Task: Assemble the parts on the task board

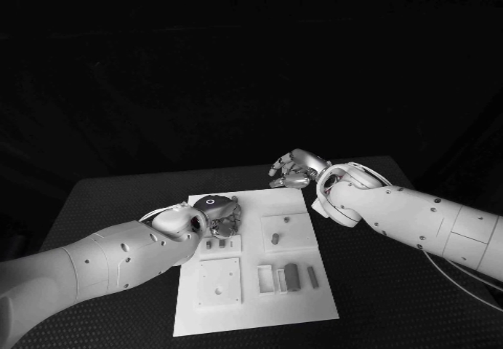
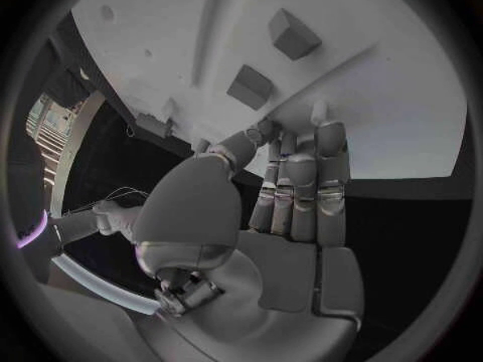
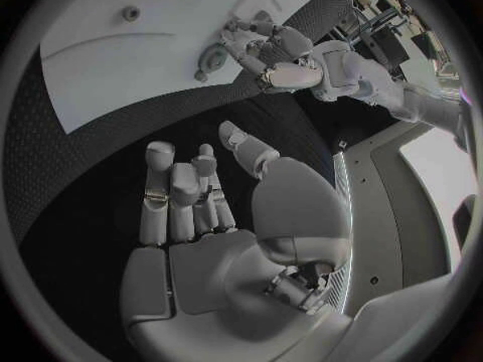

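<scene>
Resting on the task board [image 1: 315,305], left hand [image 1: 217,215] holds nothing; right hand [image 1: 296,169] hovers, fingers apart.

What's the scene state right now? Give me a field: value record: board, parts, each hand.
surface: black table
task board: white plate mid-table, long side running away from the robot
parts: small grey pieces on the board's near right area; one small peg stands in a raised square
left hand: left hand over the board's far left corner, fingers down at the board; whether it holds anything cannot be told
right hand: right hand above the table just beyond the board's far right corner, fingers apart, holding nothing
</scene>
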